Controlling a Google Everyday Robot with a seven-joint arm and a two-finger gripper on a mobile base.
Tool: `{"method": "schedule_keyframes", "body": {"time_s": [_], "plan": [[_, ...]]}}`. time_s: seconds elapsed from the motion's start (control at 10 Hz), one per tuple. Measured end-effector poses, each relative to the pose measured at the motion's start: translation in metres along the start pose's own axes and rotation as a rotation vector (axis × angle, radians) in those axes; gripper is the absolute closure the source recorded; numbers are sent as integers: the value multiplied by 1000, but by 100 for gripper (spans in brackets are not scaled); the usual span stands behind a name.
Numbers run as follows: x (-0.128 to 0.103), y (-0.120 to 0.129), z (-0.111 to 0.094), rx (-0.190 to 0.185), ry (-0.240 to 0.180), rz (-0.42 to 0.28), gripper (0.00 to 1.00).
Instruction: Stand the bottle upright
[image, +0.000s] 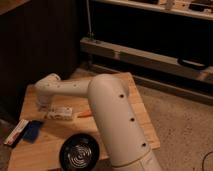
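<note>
The bottle (59, 113) is whitish with a pale printed label. It lies on its side on the wooden table (127, 95), left of centre. My gripper (45, 106) hangs from the white wrist, pointing down over the bottle's left end. The wrist housing hides most of it, and I cannot tell whether it touches the bottle. The white arm arches in from the bottom right and covers the middle of the table.
A small orange carrot (84, 114) lies just right of the bottle. A blue object (31, 131) and a flat white-and-red box (15, 132) lie at the table's left edge. A round black object (77, 154) sits at the front. Dark shelving stands behind the table.
</note>
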Motion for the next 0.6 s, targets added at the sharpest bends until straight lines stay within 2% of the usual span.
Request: {"method": "schedule_keyframes", "body": {"time_s": [0.1,0.3,0.4,0.6], "plan": [[0,0,1,-4,3,3,74],[1,0,2,-13,8,7,93],[1,0,1,-17,9,7,99],[1,-1,-7,-16,0,8,100]]}}
